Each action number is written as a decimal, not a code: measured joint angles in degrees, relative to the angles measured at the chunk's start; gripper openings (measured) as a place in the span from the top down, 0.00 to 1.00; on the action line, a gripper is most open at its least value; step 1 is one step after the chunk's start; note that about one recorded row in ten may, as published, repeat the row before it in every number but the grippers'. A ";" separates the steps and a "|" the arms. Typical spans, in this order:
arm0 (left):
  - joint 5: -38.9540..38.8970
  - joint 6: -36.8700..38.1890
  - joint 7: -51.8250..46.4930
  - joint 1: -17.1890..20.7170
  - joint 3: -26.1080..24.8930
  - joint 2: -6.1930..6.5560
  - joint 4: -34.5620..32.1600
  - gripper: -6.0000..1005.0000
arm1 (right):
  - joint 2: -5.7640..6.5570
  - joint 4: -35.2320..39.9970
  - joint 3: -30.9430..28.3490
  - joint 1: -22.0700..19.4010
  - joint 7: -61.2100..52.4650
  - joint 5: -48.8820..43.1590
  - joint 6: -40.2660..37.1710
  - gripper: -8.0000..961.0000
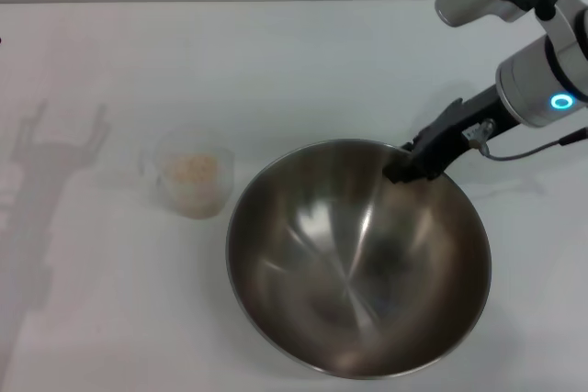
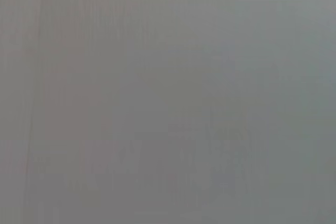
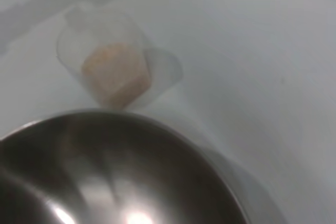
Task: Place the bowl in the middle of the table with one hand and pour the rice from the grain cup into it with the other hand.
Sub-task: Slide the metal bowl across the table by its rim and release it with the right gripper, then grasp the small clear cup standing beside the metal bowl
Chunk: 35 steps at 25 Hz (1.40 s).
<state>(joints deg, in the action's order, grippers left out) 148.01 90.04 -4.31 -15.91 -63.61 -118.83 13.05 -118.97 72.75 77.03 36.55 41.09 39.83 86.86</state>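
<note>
The right gripper (image 1: 404, 170) is letting go of the far right rim of the bowl (image 1: 354, 268), which sits on the table (image 1: 303, 61) near the middle. To do this well, it should set the bowl flat and let go gently. The grain cup (image 1: 191, 181) with rice (image 1: 190, 168) stands just left, untouched; nothing blocks it. The left gripper is not visible.

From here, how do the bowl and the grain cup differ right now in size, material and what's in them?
Size: the bowl is far wider than the grain cup.
Material: the bowl is shiny reflective steel, while the grain cup is clear, frosted plastic.
Contents: the bowl looks empty, while the grain cup holds the rice.
Contact: the right pincer is at the bowl's far rim; nothing touches the grain cup.
Both stand upright on the table.
</note>
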 joint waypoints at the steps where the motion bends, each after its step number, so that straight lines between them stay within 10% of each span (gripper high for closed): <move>1: 0.00 0.06 0.00 0.01 0.00 0.00 0.00 0.19 | 0.00 0.00 0.00 0.00 0.00 0.00 0.00 0.83; 13: 0.00 0.88 0.00 0.90 -0.19 0.08 -0.45 0.19 | -0.25 12.68 0.67 -4.67 4.91 1.03 -12.88 0.52; 23: -0.50 1.94 0.00 1.25 -0.27 0.10 -0.39 0.19 | -0.87 10.99 15.65 -21.30 13.97 0.25 -72.60 0.54; 29: -0.58 1.89 -0.01 1.24 -0.51 0.09 -0.08 0.19 | -0.71 -1.00 26.64 -23.35 13.63 0.22 -107.56 0.54; 30: -0.58 1.90 -0.06 1.24 -0.60 0.09 0.00 0.19 | -0.63 -7.13 31.60 -23.06 11.45 0.26 -123.48 0.54; 35: -0.56 1.87 -0.73 1.24 -0.79 0.08 0.10 0.19 | -0.61 -19.05 37.53 -22.02 -0.87 0.01 -145.51 0.54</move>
<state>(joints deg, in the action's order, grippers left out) 147.44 91.91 -5.03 -14.68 -64.41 -118.75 13.16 -119.59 53.70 114.56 14.53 40.22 39.84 -58.65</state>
